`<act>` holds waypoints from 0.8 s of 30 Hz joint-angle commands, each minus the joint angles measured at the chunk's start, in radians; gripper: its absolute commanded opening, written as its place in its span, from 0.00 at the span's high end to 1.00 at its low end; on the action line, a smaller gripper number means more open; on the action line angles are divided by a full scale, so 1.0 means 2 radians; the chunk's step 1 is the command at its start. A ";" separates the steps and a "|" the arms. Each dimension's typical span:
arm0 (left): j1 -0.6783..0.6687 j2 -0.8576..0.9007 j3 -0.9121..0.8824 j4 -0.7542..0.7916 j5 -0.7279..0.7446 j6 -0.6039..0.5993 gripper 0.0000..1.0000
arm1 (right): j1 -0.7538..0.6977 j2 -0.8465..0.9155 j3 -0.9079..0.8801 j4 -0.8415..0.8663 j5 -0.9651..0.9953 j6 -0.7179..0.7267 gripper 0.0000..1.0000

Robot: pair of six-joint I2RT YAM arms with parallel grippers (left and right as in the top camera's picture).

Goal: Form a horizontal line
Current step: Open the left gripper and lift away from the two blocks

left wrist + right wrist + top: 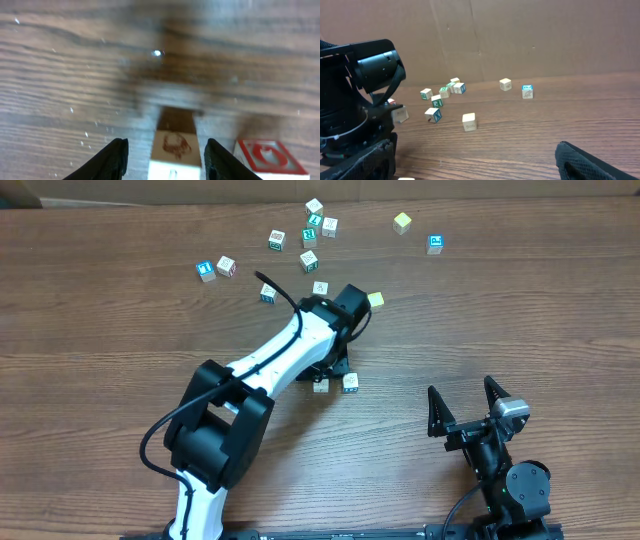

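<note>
Two small alphabet cubes lie side by side at mid-table: one under my left gripper and one with blue print to its right. They do not form a touching row. My left gripper is open and low over the table. In the left wrist view its fingers straddle a pale cube with reddish print, with a gap on each side. A red-printed cube sits just outside the right finger. My right gripper is open and empty near the front right, and also shows in the right wrist view.
Several loose cubes are scattered at the back, among them a cluster, a pair at the left, a yellow-green one, a blue one and one by the left arm. A cardboard wall backs the table.
</note>
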 commanded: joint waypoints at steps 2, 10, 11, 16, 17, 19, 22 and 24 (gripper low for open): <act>0.010 -0.006 -0.006 0.022 0.002 -0.008 0.53 | 0.002 -0.005 -0.005 0.003 0.001 -0.002 0.00; 0.016 -0.006 -0.006 0.026 0.001 -0.006 0.60 | 0.002 -0.005 -0.005 0.003 0.001 -0.002 0.00; 0.019 -0.006 -0.006 0.021 0.000 -0.006 0.62 | 0.002 -0.005 -0.005 0.003 0.001 -0.002 0.00; 0.044 -0.006 -0.006 0.009 -0.006 -0.006 0.65 | 0.002 -0.005 -0.005 0.003 0.001 -0.002 0.00; 0.049 -0.006 -0.006 0.009 -0.002 -0.006 0.69 | 0.002 -0.005 -0.005 0.003 0.001 -0.002 0.00; 0.056 -0.006 -0.006 0.006 0.007 0.006 0.78 | 0.002 -0.005 -0.005 0.003 0.001 -0.002 0.00; 0.059 -0.006 -0.006 -0.006 0.015 0.017 0.94 | 0.002 -0.005 -0.005 0.003 0.001 -0.002 0.00; 0.059 -0.006 -0.006 -0.019 0.016 0.018 0.96 | 0.002 -0.005 -0.005 0.003 0.001 -0.002 0.00</act>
